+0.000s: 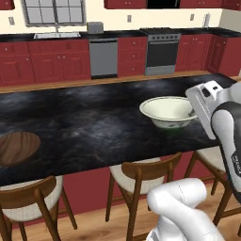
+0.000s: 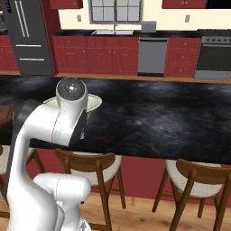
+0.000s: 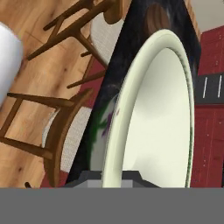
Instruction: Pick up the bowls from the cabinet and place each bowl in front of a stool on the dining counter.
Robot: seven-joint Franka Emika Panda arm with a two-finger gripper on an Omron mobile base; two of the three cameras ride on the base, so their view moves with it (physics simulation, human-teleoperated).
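- My pincer (image 3: 111,177) is clenched on the rim of the cream-white bowl (image 1: 168,111); in the hand view the rim runs up between my two finger tips, with the pale inside on one side and the green-patterned outside on the other.
- The cream-white bowl is held in the air above the dining counter (image 1: 94,122), toward the right end as the left base view shows it, with my hand against its right side.
- A stool (image 1: 141,176) stands just below the counter's near edge, a little left of the bowl, its backrest on the side away from the counter.
- The dark brown bowl (image 1: 16,147) lies at the near edge toward the counter's left end, well apart from the cream one, above another stool (image 1: 30,200).
- In the right base view my arm covers most of the cream bowl; only its far rim shows.
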